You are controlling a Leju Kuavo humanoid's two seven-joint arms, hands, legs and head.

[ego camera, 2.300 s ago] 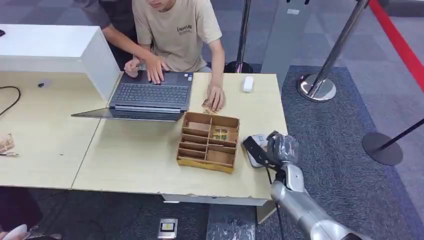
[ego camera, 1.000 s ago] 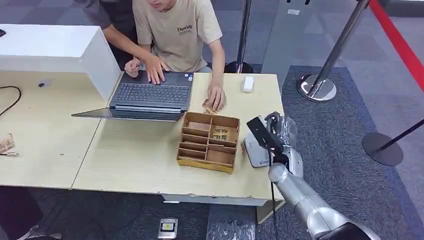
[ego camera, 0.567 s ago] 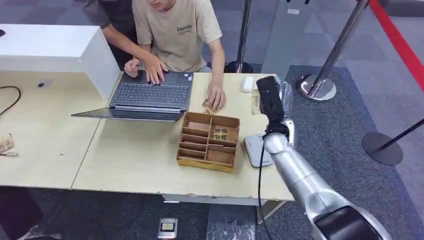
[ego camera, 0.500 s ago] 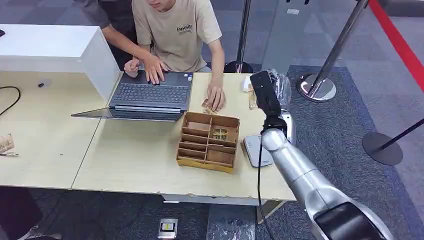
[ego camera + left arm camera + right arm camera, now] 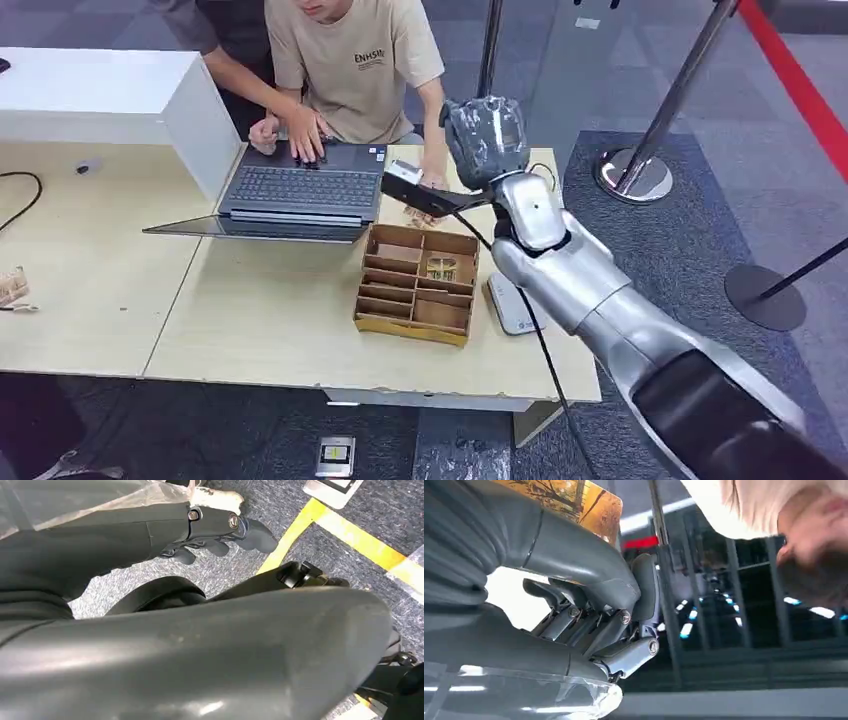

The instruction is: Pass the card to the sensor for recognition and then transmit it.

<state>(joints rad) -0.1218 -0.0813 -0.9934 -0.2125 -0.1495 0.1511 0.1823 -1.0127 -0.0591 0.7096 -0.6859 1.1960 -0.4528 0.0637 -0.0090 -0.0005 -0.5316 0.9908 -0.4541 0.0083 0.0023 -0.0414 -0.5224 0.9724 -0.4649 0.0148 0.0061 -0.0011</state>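
My right hand, wrapped in clear plastic, is raised above the far side of the wooden table, in front of the seated person. In the right wrist view the thick thumb of this hand presses a card with an orange autumn picture against the fingers. The flat white and grey sensor lies on the table below my forearm, near the right edge. My left hand hangs over grey carpet with nothing in its loosely bent fingers.
A wooden divider box holding a small card stands left of the sensor. The person's hands rest on an open laptop and on cards by the box. A white cabinet sits at the far left. Metal stanchions stand to the right.
My right arm has lifted from the sensor at the table's right edge and swung up and left with the card, ending high near the person's hand.
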